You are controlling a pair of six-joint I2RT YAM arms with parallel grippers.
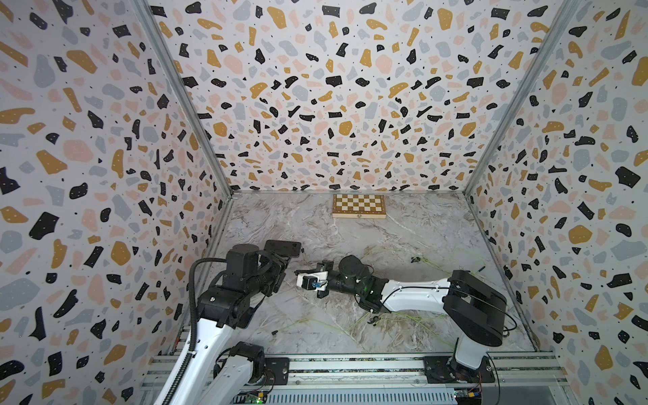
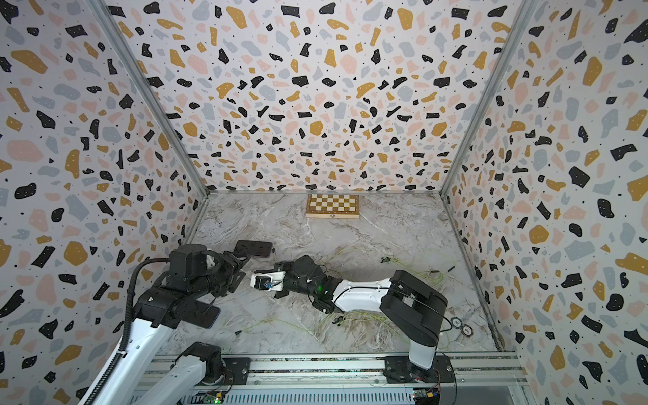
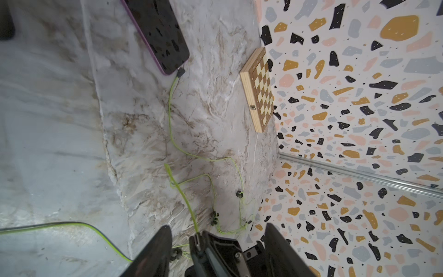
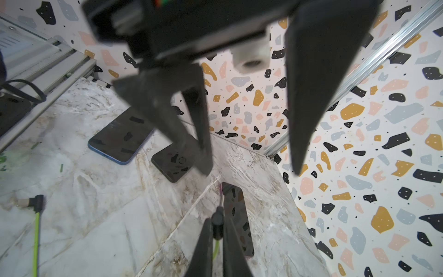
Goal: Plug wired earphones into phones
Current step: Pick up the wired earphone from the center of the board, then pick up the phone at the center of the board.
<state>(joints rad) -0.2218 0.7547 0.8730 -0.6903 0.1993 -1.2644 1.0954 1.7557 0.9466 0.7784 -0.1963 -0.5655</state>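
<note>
Right claw (image 4: 217,219) pinches a black plug (image 4: 218,212), jaws nearly together, green cable (image 4: 215,249) trailing back between its fingers (image 4: 201,251). Left claw (image 4: 251,171) faces it, jaws wide apart, gripping nothing. Purple phone (image 4: 238,215) lies flat just beyond the plug; blue phone (image 4: 119,136) and black phone (image 4: 172,165) lie farther off.

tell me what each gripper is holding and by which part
The right gripper pinches an earphone by its black plug. The left gripper is open and holds nothing.
</note>
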